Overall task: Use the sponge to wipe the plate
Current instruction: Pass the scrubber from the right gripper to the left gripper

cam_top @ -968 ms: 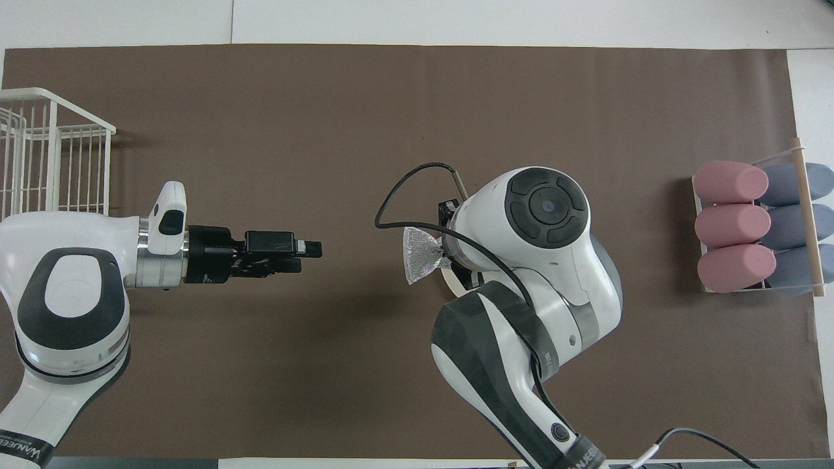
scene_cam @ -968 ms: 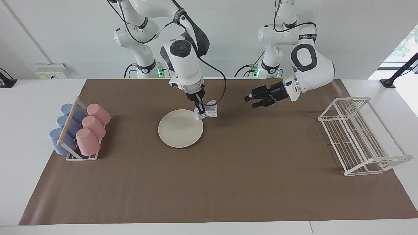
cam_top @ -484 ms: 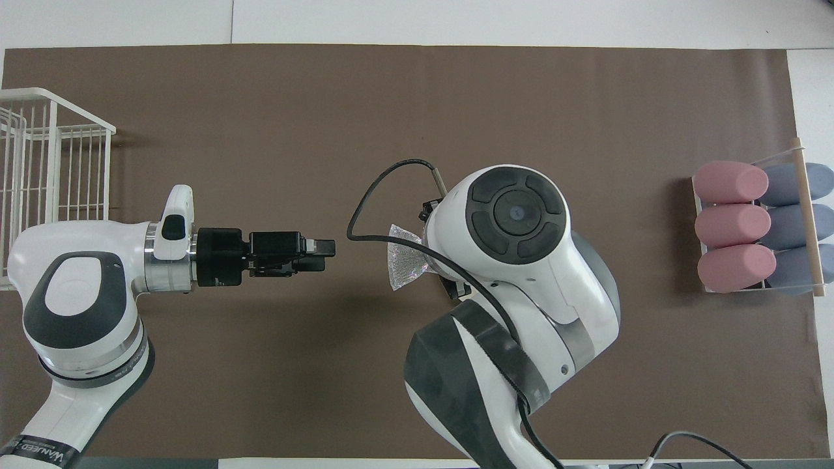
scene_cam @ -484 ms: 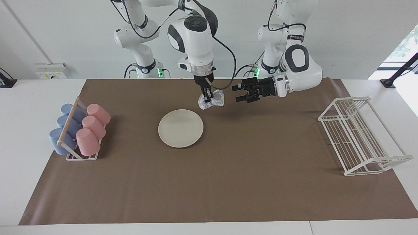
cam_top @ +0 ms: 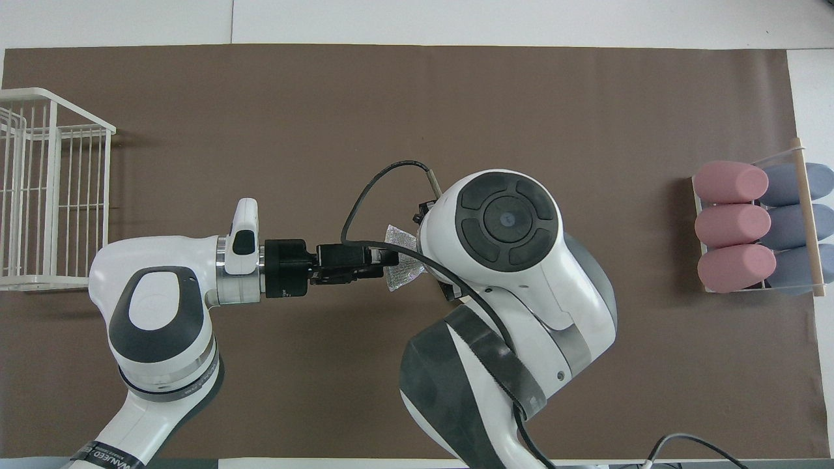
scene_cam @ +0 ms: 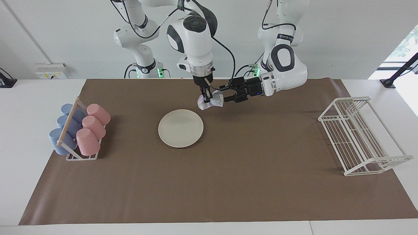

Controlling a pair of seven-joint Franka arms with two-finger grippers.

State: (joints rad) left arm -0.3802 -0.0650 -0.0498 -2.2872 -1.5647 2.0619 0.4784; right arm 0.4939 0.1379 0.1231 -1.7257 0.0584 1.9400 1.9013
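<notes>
Sponge (scene_cam: 211,101): hangs in the air, off the plate's (scene_cam: 180,128) robot-side rim.
Right gripper (scene_cam: 206,97): pinches the sponge from above.
Left gripper (scene_cam: 226,93): fingers spread, level, at the sponge's edge; whether touching, unclear.
Handover axis: sideways along the sponge's length.

White table (scene_cam: 39,98) spread with brown mat (scene_cam: 228,182). On mat: cream plate (scene_cam: 180,128), just below and aside of the fingers (scene_cam: 205,96) pinching overhead; cup rack (scene_cam: 78,130) with pink and blue cups toward right arm's end; white wire rack (scene_cam: 359,137) toward left arm's end.
</notes>
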